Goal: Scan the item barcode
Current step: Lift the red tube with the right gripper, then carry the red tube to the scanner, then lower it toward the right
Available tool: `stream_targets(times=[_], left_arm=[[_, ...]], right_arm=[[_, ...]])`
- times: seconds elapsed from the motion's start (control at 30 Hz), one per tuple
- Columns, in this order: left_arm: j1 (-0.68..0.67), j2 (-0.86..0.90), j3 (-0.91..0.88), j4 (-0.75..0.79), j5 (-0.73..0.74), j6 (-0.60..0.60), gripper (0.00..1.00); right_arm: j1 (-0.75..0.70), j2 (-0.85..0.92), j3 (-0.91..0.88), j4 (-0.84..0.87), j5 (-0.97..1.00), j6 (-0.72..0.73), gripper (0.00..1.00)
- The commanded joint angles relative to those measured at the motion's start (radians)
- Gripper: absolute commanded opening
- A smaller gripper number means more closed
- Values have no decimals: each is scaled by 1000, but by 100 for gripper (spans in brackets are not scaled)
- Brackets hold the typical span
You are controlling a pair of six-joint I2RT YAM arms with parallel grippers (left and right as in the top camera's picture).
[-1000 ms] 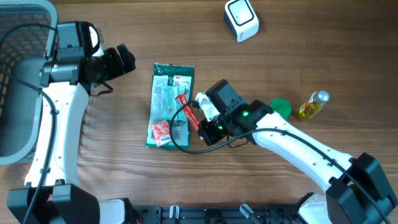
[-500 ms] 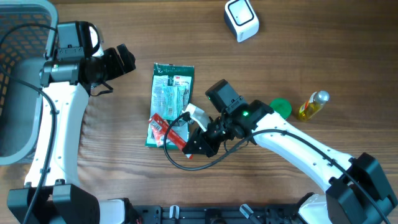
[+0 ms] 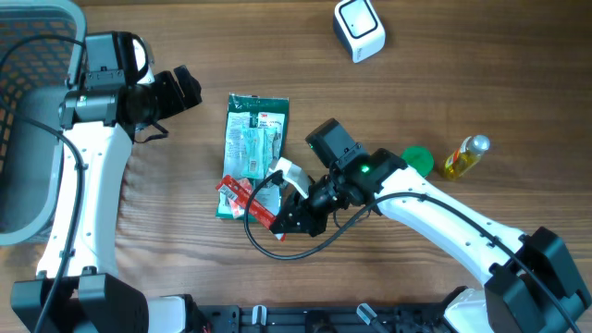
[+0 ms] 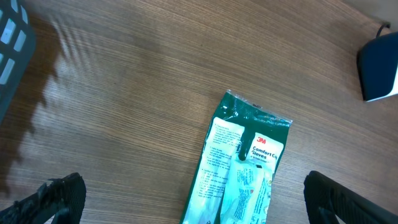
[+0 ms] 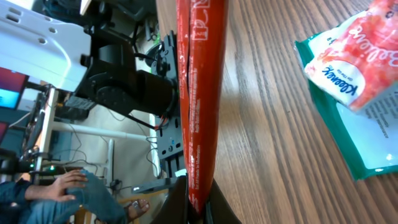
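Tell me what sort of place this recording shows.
Probably a lab mock-up of a shop checkout: a white scanner and a green glove pack on a wooden table, a grey basket at one end, cabled equipment behind.

Both arms had smooth white shells joined by black joint housings. The left arm (image 3: 88,176) was white along its length, with a black base block (image 3: 79,298) and a black-and-white wrist, and a thin black cable (image 3: 42,127) curved alongside it. The left gripper (image 3: 185,89) was black and blocky; its fingers (image 4: 53,198) showed as dark, rough-edged tips in the wrist view. The right arm (image 3: 449,220) was likewise white with a black base (image 3: 541,277). A small green light (image 3: 363,169) glowed on its black wrist housing, and a black looping cable (image 3: 268,242) hung beside the black right gripper (image 3: 282,220).
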Motion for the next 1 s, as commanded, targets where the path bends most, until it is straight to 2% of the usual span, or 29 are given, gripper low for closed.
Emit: stream_targets(times=[0.0,0.23,0.3,0.47,0.6,0.77,0.97], left_arm=[[4,-3,12,2,11,21,100],[4,-3,12,2,11,21,100],[4,-3,12,2,11,21,100],[4,-3,12,2,11,21,100],[4,-3,12,2,11,21,100],[4,-3,12,2,12,21,100],[4,-3,12,2,12,21,100]], right_arm=[[-2,-12,17,-15,125,-21,4],[-2,-12,20,-10,603,-12,4],[-7,-12,50,-23,632,-13,4],[-80,-12,303,-188,693,-24,4],[-164,-11,496,-269,787,-119,4],[-233,6,528,-138,1007,-259,4],[-277,119,528,43,1248,-346,4]])
